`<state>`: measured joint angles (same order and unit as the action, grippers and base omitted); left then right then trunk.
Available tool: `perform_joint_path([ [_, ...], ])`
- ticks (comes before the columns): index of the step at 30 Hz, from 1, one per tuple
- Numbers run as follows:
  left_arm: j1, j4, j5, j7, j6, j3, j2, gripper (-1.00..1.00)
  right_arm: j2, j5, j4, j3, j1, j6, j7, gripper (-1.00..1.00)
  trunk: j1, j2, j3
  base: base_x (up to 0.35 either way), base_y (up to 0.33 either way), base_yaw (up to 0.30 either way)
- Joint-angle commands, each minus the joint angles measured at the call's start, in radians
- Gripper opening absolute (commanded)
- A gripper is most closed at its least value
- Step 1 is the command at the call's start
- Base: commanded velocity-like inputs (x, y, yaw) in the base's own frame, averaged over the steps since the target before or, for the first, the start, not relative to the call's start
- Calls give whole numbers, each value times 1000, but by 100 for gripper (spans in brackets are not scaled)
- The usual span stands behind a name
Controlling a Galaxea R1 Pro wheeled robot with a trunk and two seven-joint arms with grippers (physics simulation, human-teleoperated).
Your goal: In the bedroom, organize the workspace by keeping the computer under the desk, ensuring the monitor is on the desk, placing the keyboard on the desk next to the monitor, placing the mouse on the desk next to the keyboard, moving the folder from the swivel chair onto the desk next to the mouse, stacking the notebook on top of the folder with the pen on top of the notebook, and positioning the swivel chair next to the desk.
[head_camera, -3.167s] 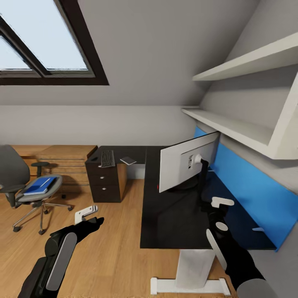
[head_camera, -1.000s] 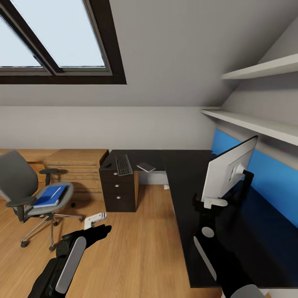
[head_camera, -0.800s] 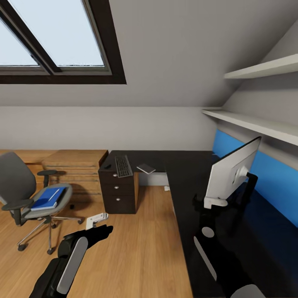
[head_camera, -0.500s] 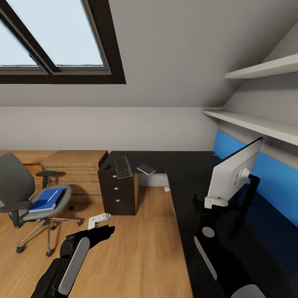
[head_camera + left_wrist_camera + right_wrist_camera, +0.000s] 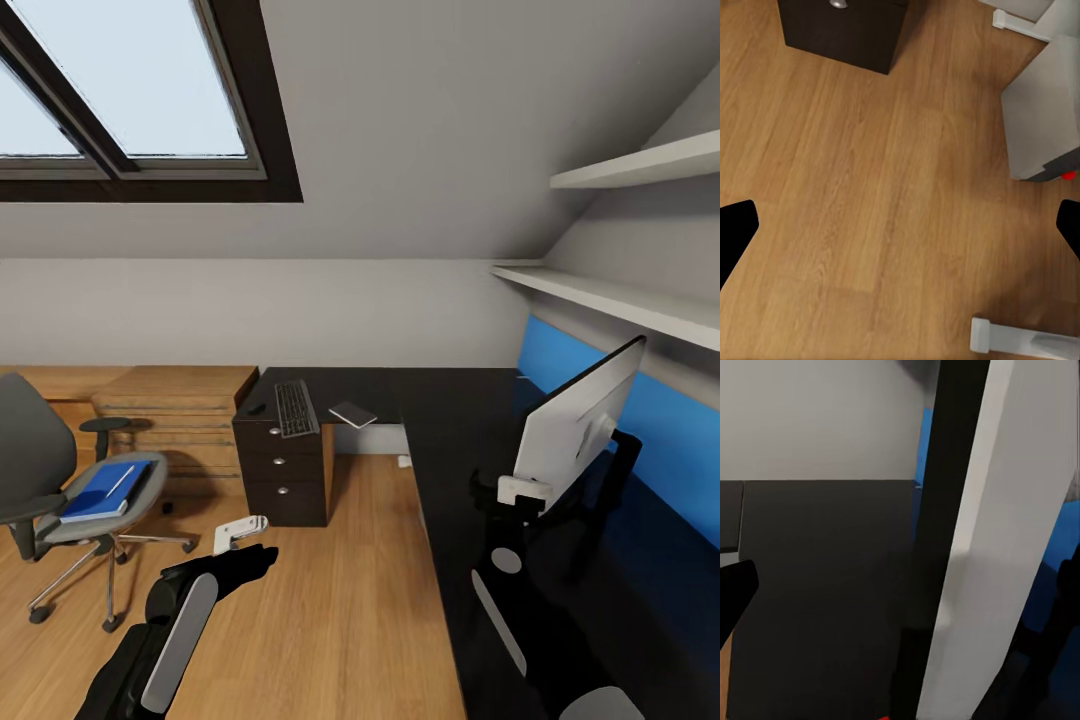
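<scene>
Head view first, nearest things: the left gripper [image 5: 238,532] hangs over bare wood floor [image 5: 330,600] at about seven o'clock, its claw released and holding nothing; the left wrist view confirms it, with the two dark fingertips [image 5: 736,232] far apart. At about five o'clock the right gripper [image 5: 524,490] sits at the lower edge of the monitor [image 5: 580,422]. In the right wrist view the screen's edge [image 5: 967,532] stands between the spread fingertips, but whether they are pressing it I cannot tell.

The monitor stands tilted on the black desk [image 5: 460,440], at three o'clock, in front of the blue wall panel [image 5: 660,420]. Out at nine o'clock the swivel chair [image 5: 60,480] carries the blue folder [image 5: 97,490], well apart from the desk. Farther, around eight o'clock, the keyboard [image 5: 294,407] lies on the desk's far arm, with the notebook [image 5: 353,414] just beside it.

My reading: the monitor step is in hand. Next comes settling the screen squarely, then fetching the keyboard across to it.
</scene>
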<state>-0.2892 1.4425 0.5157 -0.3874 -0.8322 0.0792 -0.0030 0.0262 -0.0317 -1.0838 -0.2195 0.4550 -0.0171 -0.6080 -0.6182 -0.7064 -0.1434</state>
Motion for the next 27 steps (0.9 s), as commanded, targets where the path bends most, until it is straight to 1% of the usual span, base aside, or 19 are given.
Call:
perform_joint_path([
  [1,-1,1,10,-10,-2,1,0,100,1,-4,0,0,1,-2,-7,100,0,-1,-2,13,0,0],
  [4,-1,1,10,-10,-2,1,0,100,1,-4,1,20,1,-1,-7,100,0,-1,-2,8,0,0],
  [5,-1,1,10,-10,-2,1,0,100,1,-5,1,37,1,0,-6,100,0,-1,-2,4,0,0],
  [9,-1,1,10,-10,-2,1,0,100,0,-5,1,73,1,2,-6,100,0,-1,-2,3,0,0],
  [15,-1,1,10,-10,-2,1,0,100,0,-6,2,111,1,5,-6,100,0,-1,-2,0,0,0],
  [19,-1,1,10,-10,-2,1,0,100,1,-7,2,119,1,6,-5,100,0,-1,-2,0,0,0],
  [27,-1,1,10,-10,-2,1,0,100,1,-7,2,123,1,6,-4,100,0,-1,-2,0,0,0],
])
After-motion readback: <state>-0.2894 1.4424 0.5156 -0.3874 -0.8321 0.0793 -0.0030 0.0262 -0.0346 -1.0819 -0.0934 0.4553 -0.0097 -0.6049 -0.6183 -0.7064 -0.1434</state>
